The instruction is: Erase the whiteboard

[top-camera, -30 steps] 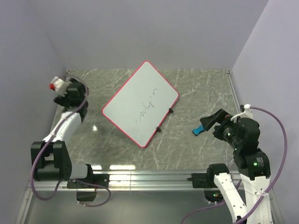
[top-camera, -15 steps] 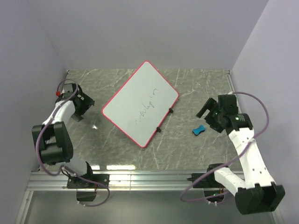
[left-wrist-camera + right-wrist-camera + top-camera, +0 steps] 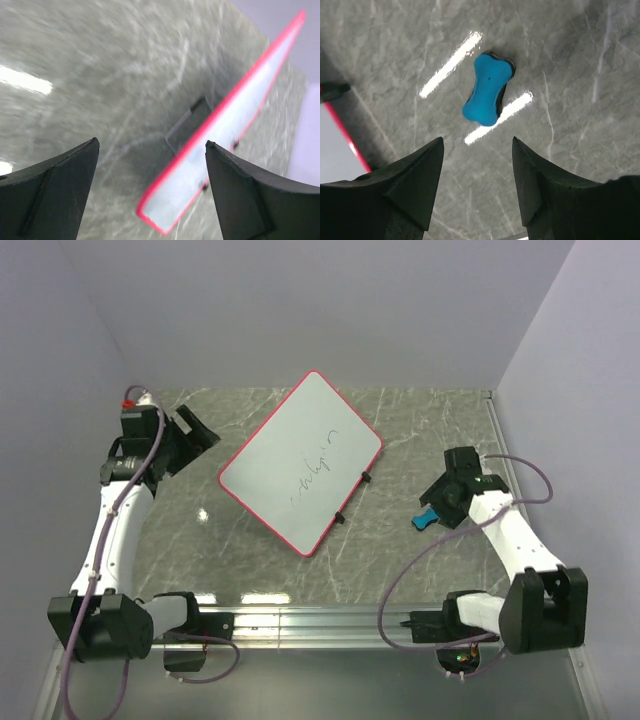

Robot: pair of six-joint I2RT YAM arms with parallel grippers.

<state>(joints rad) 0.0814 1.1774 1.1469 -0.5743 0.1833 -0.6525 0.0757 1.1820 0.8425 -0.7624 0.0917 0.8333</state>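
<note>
The whiteboard (image 3: 301,462), white with a red-pink rim and two small black clips on its near right edge, lies tilted in the middle of the table with dark scribbles on it. It shows edge-on in the left wrist view (image 3: 225,145). A small blue eraser (image 3: 426,518) lies on the table right of the board; it also shows in the right wrist view (image 3: 488,95). My left gripper (image 3: 196,433) is open and empty, left of the board. My right gripper (image 3: 437,498) is open and empty, just above and beside the eraser.
The marble table (image 3: 420,430) is walled by purple-grey panels at the back and sides. A metal rail (image 3: 320,620) runs along the near edge by the arm bases.
My left arm has swung up and toward the board's left corner. My right arm has stretched out and lowered, bringing its gripper over the blue eraser. The board and eraser have not moved.
</note>
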